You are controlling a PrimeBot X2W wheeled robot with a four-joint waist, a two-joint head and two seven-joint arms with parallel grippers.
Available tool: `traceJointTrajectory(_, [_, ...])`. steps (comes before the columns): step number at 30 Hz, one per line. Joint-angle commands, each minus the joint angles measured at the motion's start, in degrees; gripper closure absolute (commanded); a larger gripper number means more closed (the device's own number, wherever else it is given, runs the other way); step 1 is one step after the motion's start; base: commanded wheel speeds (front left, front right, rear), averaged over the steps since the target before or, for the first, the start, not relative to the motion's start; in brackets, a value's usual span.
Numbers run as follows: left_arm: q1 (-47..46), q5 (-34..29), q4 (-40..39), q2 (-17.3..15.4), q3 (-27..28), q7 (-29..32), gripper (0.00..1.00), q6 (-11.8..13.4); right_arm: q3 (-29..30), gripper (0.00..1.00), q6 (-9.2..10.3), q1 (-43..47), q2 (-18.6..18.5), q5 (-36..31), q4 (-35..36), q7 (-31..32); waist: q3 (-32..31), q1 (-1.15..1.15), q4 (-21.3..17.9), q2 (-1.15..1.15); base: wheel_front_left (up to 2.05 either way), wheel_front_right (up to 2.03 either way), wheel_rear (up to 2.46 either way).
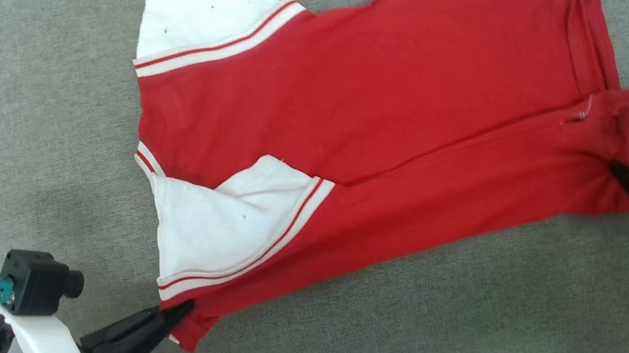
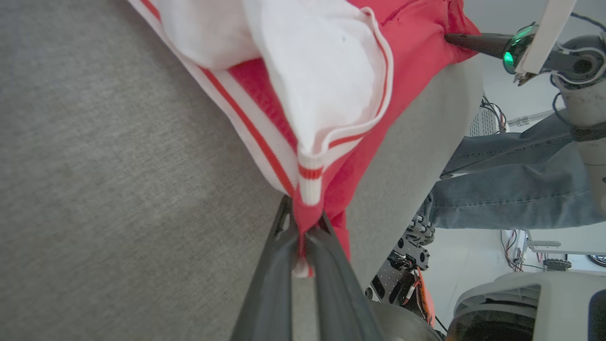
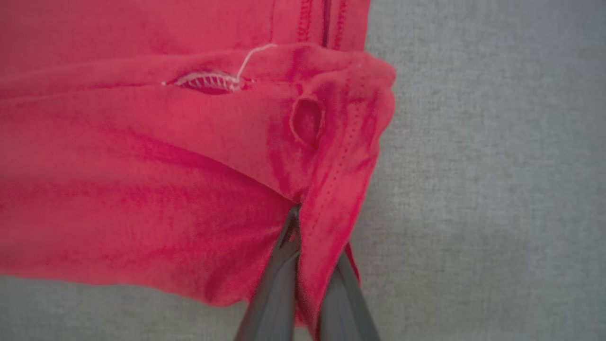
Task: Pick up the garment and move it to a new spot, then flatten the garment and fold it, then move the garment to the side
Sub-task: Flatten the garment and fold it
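The left gripper (image 1: pixel 183 309) and right gripper (image 1: pixel 617 167) are pinched shut on the shirt's (image 1: pixel 377 101) near corners. This looks like folding; next both should let go.

left hand (image 1: pixel 184 308) — pinched shut, lower left | right hand (image 1: pixel 615 165) — pinched shut, right edge

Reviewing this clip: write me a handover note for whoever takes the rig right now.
Left gripper: shut on the garment at its near sleeve-end corner.
Right gripper: shut on the near hem corner.
The garment lies spread on the grey cloth.
Done: flattened; near side looks folded in, near sleeve lying on the red body.
Left: finish folding (far sleeve still out), then move it aside.
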State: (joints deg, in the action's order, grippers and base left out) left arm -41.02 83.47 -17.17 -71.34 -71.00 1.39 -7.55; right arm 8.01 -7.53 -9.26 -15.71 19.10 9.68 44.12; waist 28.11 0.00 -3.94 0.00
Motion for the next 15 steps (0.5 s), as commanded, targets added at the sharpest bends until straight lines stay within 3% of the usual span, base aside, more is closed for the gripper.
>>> traceJointTrajectory(1, [0.84,-0.61,-0.19,-0.26,-0.15,-0.76,1.00,0.13,0.30,1.00,0.08,1.89,-0.09,0.28,0.08,0.86,-0.10,0.00,0.09,0.00,0.00,0.00,0.00])
traceJointTrajectory(2, [1.36,-0.71,-0.33,-0.18,-0.27,-1.41,1.00,0.13,0.49,1.00,0.08,2.46,-0.13,0.56,0.92,1.03,-0.21,0.00,0.11,0.00,0.00,0.00,0.00])
traceJointTrajectory(3, [1.68,-0.89,-0.39,-0.02,-0.44,-1.92,1.00,0.13,0.77,0.92,0.08,2.96,0.00,0.79,1.73,0.83,-0.31,0.00,0.15,0.00,0.00,0.00,0.00])
traceJointTrajectory(4, [1.91,-1.13,-0.35,0.27,-0.56,-2.41,1.00,0.14,0.90,0.71,0.08,3.31,0.16,0.89,2.32,0.44,-0.45,0.00,0.20,0.00,0.00,0.00,0.00])
traceJointTrajectory(5, [2.07,-1.27,-0.28,0.55,-0.61,-2.71,0.92,0.14,1.16,0.33,0.08,3.48,0.24,0.81,2.82,-0.13,-0.57,0.00,0.23,0.00,0.00,0.00,0.00])
traceJointTrajectory(6, [2.16,-1.45,-0.15,0.80,-0.66,-3.06,0.65,0.14,1.50,0.00,0.07,3.41,0.26,0.47,3.33,-1.00,-0.66,0.00,0.27,0.00,0.00,0.00,0.00])
traceJointTrajectory(7, [2.11,-1.46,0.09,1.02,-0.73,-3.35,0.45,0.14,1.83,0.00,0.07,3.23,0.42,0.17,3.66,-1.89,-0.77,0.00,0.29,0.00,0.00,0.00,0.00])
traceJointTrajectory(8, [1.87,-1.63,0.19,1.28,-0.73,-3.73,0.13,0.14,2.11,0.00,0.07,3.08,0.65,-0.13,3.85,-2.67,-0.89,0.00,0.30,0.00,0.00,0.00,0.00])
traceJointTrajectory(9, [1.49,-1.71,0.36,1.41,-0.60,-4.23,0.00,0.14,2.19,0.00,0.06,2.90,0.77,-0.50,4.17,-3.59,-0.98,0.00,0.29,0.00,0.00,0.00,0.00])
traceJointTrajectory(15, [-1.42,-0.41,3.28,0.16,2.38,-8.74,0.00,0.14,1.90,0.00,0.05,0.53,3.09,-4.02,7.07,-15.80,-0.96,0.00,-0.74,0.00,0.00,0.00,0.00])
